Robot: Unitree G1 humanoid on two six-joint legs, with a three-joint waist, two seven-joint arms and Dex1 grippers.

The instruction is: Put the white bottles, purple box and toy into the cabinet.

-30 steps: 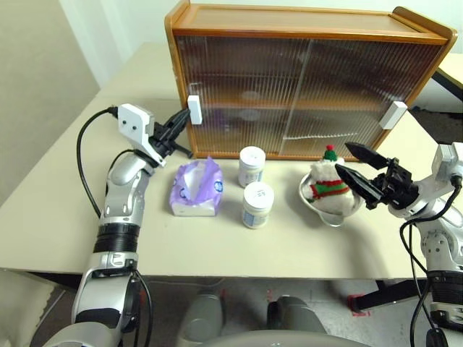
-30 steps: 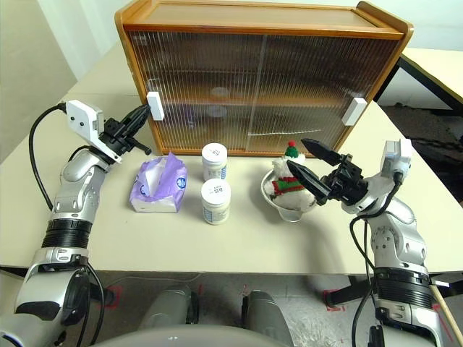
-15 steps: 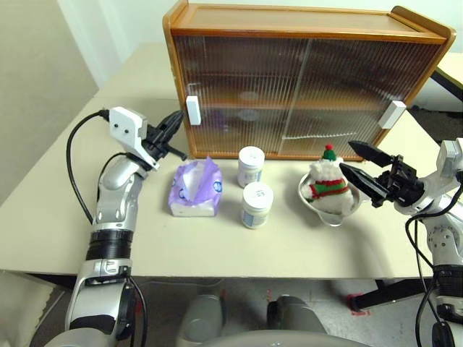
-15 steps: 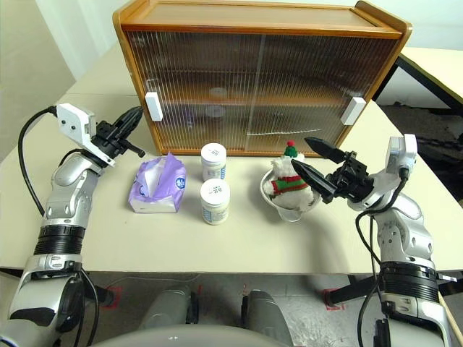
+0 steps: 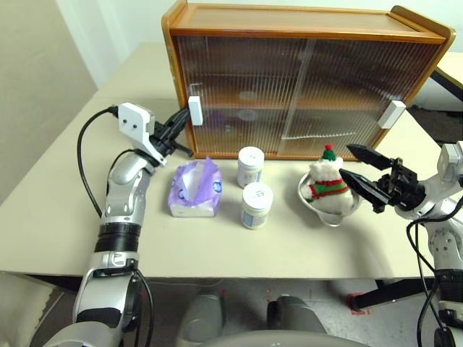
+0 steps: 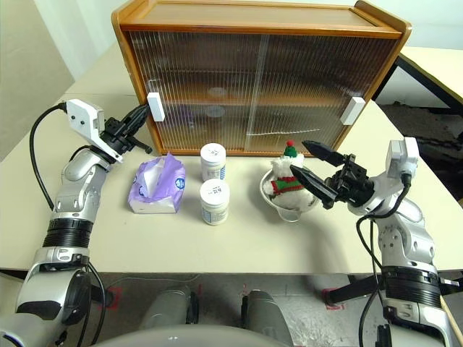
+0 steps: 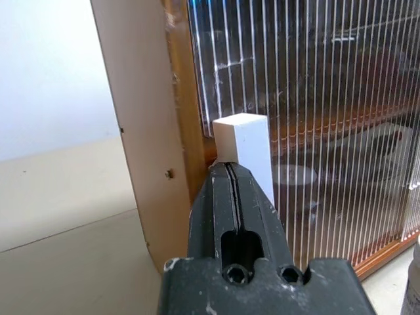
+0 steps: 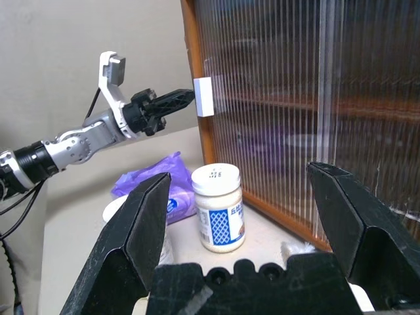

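The cabinet (image 5: 304, 29) stands at the back of the table with both ribbed doors closed. My left gripper (image 5: 182, 120) is shut, and its tip rests against the white handle (image 7: 246, 141) of the left door. Two white bottles (image 5: 251, 166) (image 5: 257, 204) stand in front of the cabinet. The purple box (image 5: 195, 189) lies to their left. To the right, the toy (image 5: 327, 182) sits in a shiny metal bowl (image 5: 331, 215). My right gripper (image 5: 346, 161) is open just right of the toy and holds nothing.
The right door carries a second white handle (image 5: 393, 114). Blurred reflections show in the ribbed doors. The beige table (image 5: 58, 217) has free room at the front and far left. Another table edge (image 5: 452, 69) shows at the far right.
Half a second ago my left gripper sat slightly back from the left handle; now it is at the handle again. The right gripper has hardly moved and stays open.
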